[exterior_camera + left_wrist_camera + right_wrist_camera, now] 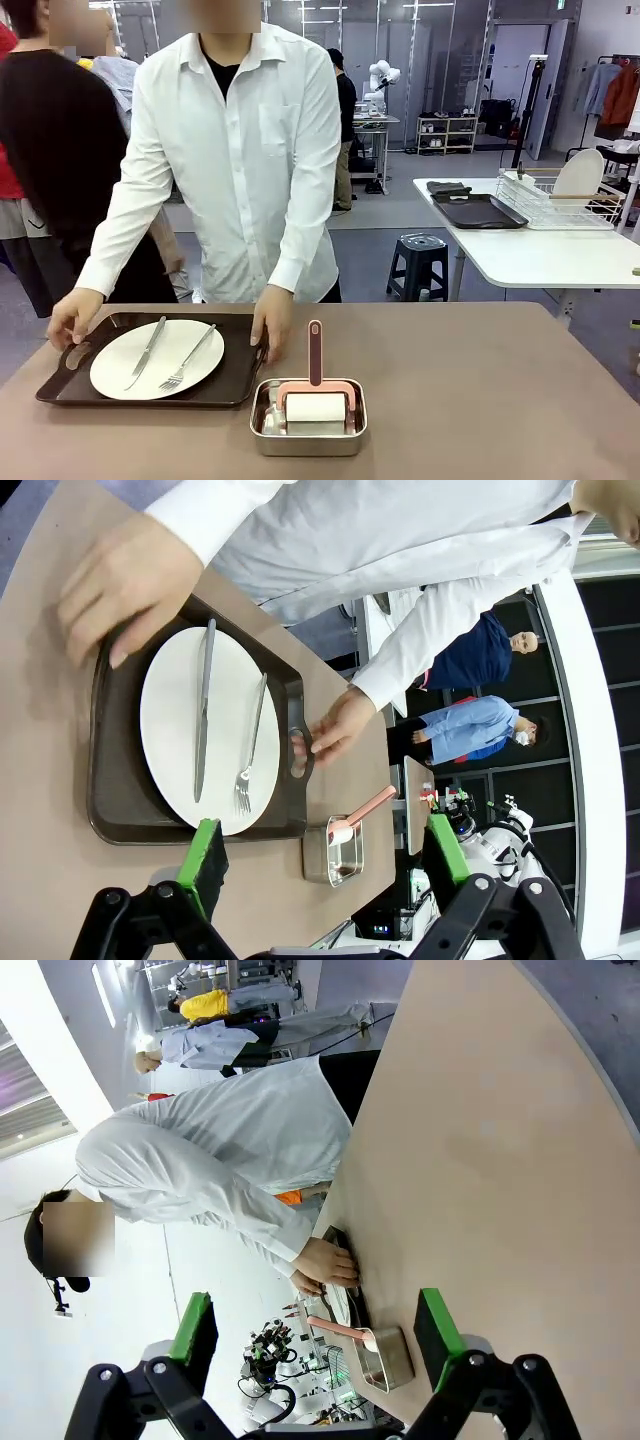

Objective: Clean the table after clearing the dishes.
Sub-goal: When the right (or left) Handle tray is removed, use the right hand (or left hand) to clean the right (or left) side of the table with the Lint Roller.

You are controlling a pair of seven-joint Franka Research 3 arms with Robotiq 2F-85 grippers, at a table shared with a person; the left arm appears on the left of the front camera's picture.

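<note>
Looking across the desk [480,370] from the front: a dark tray [58,388] sits on my left half of it, near the far edge. On the tray is a white plate [115,378], with a knife [147,352] and a fork [187,358] lying side by side across it. The person in the white shirt has both hands on that tray: one hand [73,318] on its outer end, the other hand [272,322] on the end nearest the middle of the desk.

Just beside that second hand, toward me, stands a small steel pan [262,422]. In it lies a lint roller [315,352], white roll down in the pan and pink handle pointing at the person.

Left wrist view: left jaws spread wide with nothing between them, one green pad [205,852] over the tray's near edge, well above the desk.

Right wrist view: right jaws wide apart too and holding nothing, green pad [192,1325] to one side, bare desk running away ahead, with the pan and tray small in the distance.

The right half of the desk is bare brown top. Behind, a white side desk [540,258] carries a wire rack [555,208] and another dark tray [480,212].
</note>
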